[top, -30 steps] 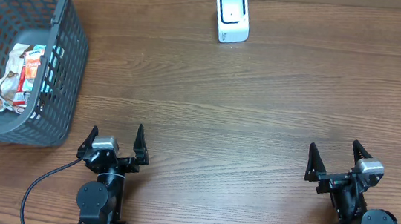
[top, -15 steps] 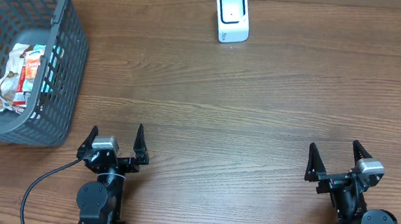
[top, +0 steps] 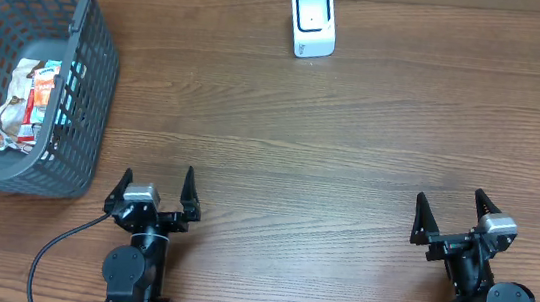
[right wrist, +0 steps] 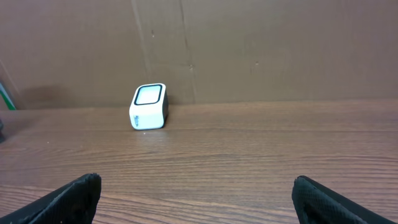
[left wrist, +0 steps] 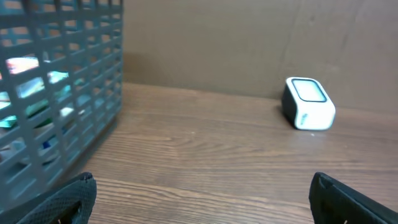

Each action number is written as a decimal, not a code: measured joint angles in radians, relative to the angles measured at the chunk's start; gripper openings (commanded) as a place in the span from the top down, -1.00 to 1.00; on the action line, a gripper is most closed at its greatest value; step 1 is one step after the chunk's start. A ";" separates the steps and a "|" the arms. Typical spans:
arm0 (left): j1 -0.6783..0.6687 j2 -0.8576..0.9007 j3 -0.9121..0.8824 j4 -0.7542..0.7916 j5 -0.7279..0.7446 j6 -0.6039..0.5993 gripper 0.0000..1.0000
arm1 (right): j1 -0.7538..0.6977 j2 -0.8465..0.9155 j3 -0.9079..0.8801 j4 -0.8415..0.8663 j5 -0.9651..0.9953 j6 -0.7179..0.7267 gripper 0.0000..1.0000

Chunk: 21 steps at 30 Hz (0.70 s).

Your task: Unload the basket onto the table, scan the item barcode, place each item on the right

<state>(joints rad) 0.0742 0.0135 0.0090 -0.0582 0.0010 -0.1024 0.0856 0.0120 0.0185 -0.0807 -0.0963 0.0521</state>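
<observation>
At about ten o'clock on the desk [top: 301, 144] stands a grey mesh basket [top: 93, 62]; the items to be scanned, a few snack packets [top: 25, 105], lie on its floor, and no barcode can be read from here. The left arm [top: 133, 262] sits folded at seven o'clock, close to the near edge, wrist level and pointing toward twelve; its jaws are released, spread wide with nothing between them. The white scanner [top: 314, 23] rests at twelve o'clock near the back wall, its window tilted up and toward the arms, well apart from basket and arms alike. The right arm [top: 486, 294] is parked at five o'clock in the same folded pose; its jaws too gape empty.

By my reckoning the task is at its very first step, nothing yet lifted. The next move falls most naturally to the left arm: rise, swing toward ten o'clock, clear the basket rim, come down on one packet; then carry it toward one o'clock and turn its code to the scanner window.
</observation>
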 measured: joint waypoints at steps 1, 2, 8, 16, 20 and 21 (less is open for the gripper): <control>0.000 0.000 0.000 -0.006 0.019 0.000 -0.99 | 0.000 0.000 0.000 0.000 0.000 0.000 -1.00; 0.000 0.000 0.002 -0.018 0.035 0.000 -1.00 | 0.000 0.000 0.000 0.000 0.000 0.000 -1.00; -0.001 0.000 0.142 -0.274 0.096 -0.008 -1.00 | 0.000 0.000 0.000 0.000 0.000 0.000 -1.00; -0.001 0.000 0.426 -0.579 0.168 -0.026 -0.99 | 0.000 0.000 0.000 0.000 0.000 0.000 -1.00; -0.001 0.040 0.541 -0.640 0.206 -0.027 -0.99 | 0.000 0.000 0.000 0.000 0.000 0.000 -1.00; -0.001 0.063 0.572 -0.654 0.213 -0.027 -1.00 | 0.000 0.000 0.000 0.000 0.000 0.000 -1.00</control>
<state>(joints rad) 0.0734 0.0765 0.5812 -0.7120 0.2142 -0.1291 0.0856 0.0120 0.0185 -0.0807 -0.0967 0.0525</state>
